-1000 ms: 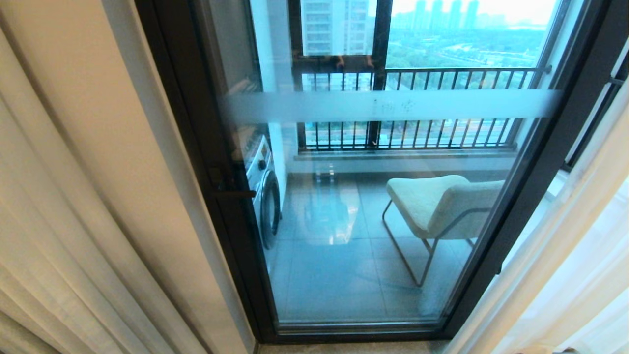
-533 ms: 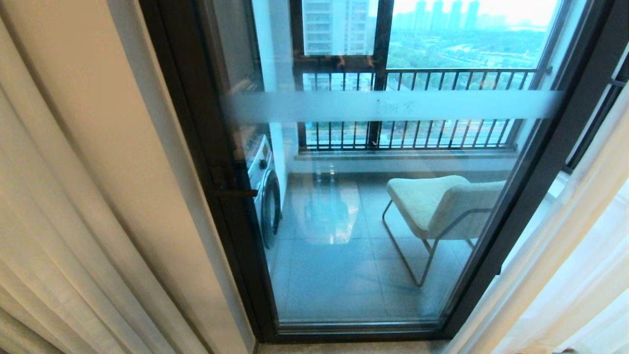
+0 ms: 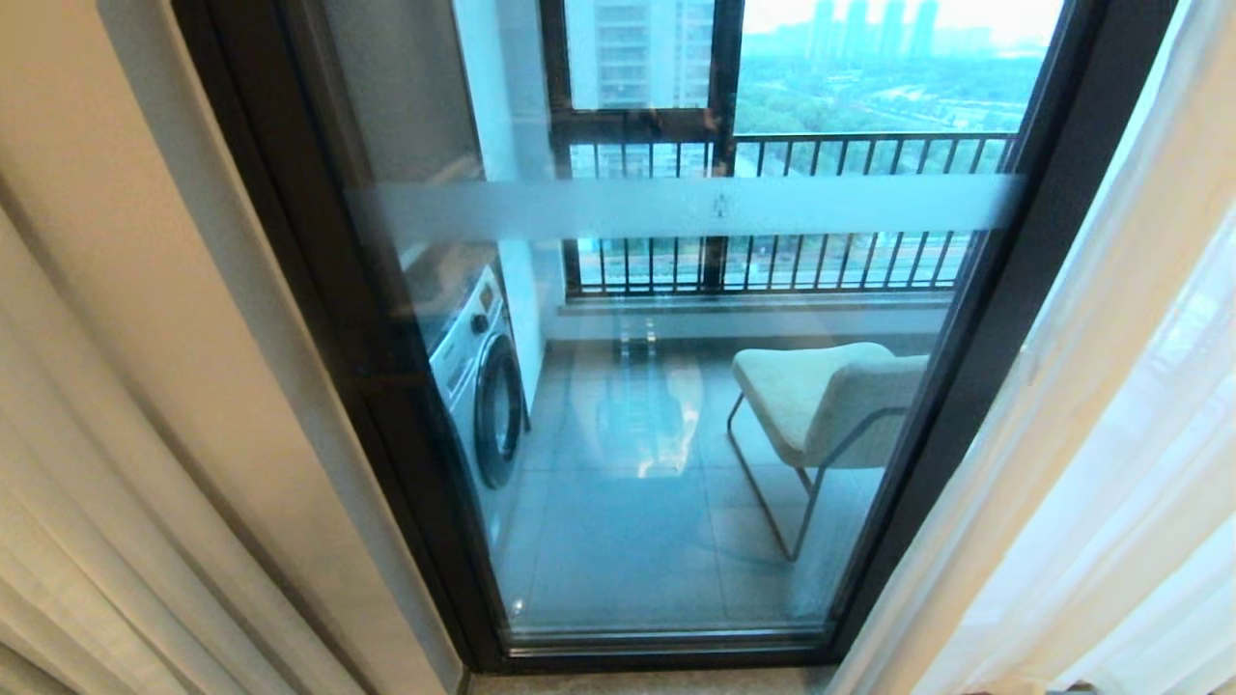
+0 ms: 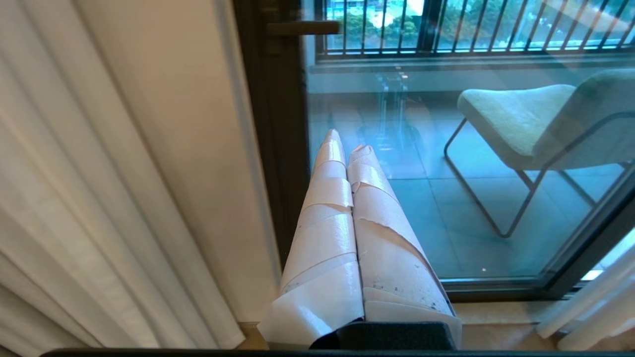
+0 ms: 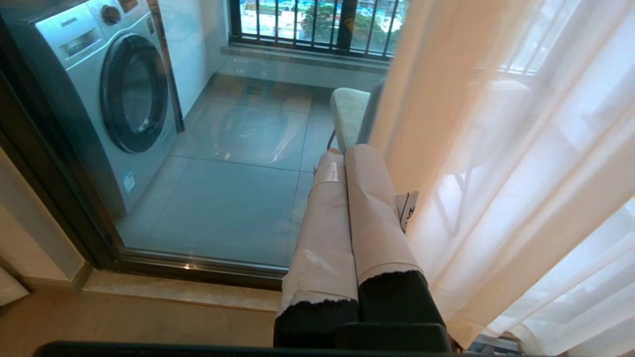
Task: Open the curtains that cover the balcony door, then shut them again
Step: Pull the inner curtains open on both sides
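The balcony door (image 3: pixel 676 405), glass in a dark frame with a frosted band, stands uncovered in front of me. Beige curtains (image 3: pixel 87 463) hang bunched at its left side and thin white sheers (image 3: pixel 1110 463) at its right. My left gripper (image 4: pixel 347 144), wrapped in white tape, is shut and empty, pointing at the door's left frame beside the beige curtains (image 4: pixel 74 198). My right gripper (image 5: pixel 345 156) is shut and empty too, close beside the sheer curtains (image 5: pixel 496 173), whose fabric drapes next to its fingers. Neither arm shows in the head view.
Behind the glass are a washing machine (image 3: pixel 478 386), a cream chair (image 3: pixel 821 396) on a thin metal frame and a window with black railing bars (image 3: pixel 772 261). A beige wall strip (image 3: pixel 193 290) separates the left curtain from the door frame.
The whole head view has shifted: the door and chair sit further left in the picture and more sheer shows at the right. That is camera motion; curtains and door have not moved.
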`<state>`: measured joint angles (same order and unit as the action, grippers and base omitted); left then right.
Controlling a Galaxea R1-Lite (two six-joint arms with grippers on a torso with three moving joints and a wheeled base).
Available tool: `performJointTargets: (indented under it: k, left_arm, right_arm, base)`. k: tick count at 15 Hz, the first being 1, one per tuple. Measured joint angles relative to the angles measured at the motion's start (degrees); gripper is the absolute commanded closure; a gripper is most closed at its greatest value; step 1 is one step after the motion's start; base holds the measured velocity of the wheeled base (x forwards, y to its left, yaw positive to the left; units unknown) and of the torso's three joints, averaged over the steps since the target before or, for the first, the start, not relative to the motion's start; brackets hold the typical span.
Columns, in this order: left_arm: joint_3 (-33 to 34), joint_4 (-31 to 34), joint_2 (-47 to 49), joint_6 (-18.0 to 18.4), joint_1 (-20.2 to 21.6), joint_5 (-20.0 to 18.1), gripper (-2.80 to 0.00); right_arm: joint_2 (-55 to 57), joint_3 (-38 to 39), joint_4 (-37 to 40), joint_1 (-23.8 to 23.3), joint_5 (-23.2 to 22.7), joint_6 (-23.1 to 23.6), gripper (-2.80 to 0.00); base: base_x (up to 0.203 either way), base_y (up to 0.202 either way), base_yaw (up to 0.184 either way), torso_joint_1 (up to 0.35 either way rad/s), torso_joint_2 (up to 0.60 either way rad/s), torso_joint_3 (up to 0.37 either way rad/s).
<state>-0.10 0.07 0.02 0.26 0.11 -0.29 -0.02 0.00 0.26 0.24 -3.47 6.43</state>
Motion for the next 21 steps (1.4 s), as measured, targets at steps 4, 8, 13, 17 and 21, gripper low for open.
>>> performJointTargets:
  k: [4, 8, 13, 17, 21]
  left_arm:
    - [0.0, 0.0, 0.0, -0.04, 0.0, -0.06, 0.0]
    - [-0.06, 0.04, 0.0, -0.05, 0.0, -0.07, 0.0]
    - [-0.06, 0.04, 0.0, -0.05, -0.01, 0.0, 0.0]
    - [-0.02, 0.02, 0.0, -0.03, -0.01, 0.02, 0.0]
    - [0.0, 0.02, 0.0, -0.02, -0.04, 0.04, 0.0]
  right_arm:
    - [0.0, 0.0, -0.01, 0.0, -0.03, 0.27, 0.0]
    - [0.0, 0.0, 0.01, -0.02, 0.01, 0.26, 0.0]
    - [0.0, 0.0, -0.01, 0.0, -0.05, -0.03, 0.0]
    - [0.0, 0.0, 0.07, 0.0, -0.01, -0.06, 0.0]
    - [0.0, 0.0, 0.1, 0.05, -0.01, -0.06, 0.0]
  base:
    - [0.0, -0.188, 0.015, 0.003, 0.0, 0.004]
    - [0.0, -0.187, 0.012, 0.002, 0.0, 0.002]
    - [0.0, -0.189, 0.001, -0.001, 0.0, 0.001]
    - [0.0, -0.191, 0.002, 0.003, 0.0, 0.0]
    - [0.0, -0.188, 0.003, 0.005, 0.0, 0.002]
